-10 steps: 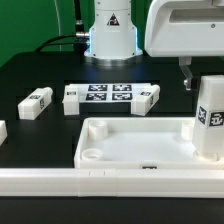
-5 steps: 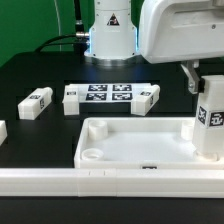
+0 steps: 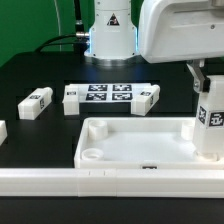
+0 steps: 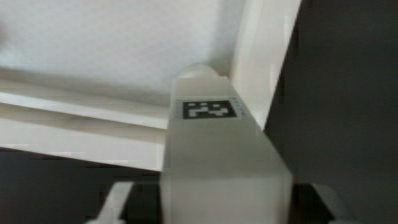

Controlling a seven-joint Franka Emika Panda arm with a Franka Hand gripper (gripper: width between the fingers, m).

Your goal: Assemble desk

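Leg [image 3: 211, 120] stands upright in the tabletop [image 3: 130, 150] corner, top between the hand's [image 3: 206, 76] fingers; whether they clamp it is unclear.

The tabletop [image 3: 140, 150] had a bare floor from its left corner socket [image 3: 90, 157] across to the upright leg [image 3: 210, 120], which filled the corner on the exterior view's right. The gripper [image 3: 205, 85] and the arm's white housing [image 3: 180, 35] hung directly over that leg, closing the way down there. Behind the tabletop, a strip of black table [image 3: 40, 130] lay open. Farther back, the marker board [image 3: 108, 95], a left-end leg [image 3: 72, 98] and a right-end leg [image 3: 148, 97] made a low row, with a third leg [image 3: 35, 103] lying apart toward the exterior view's left.
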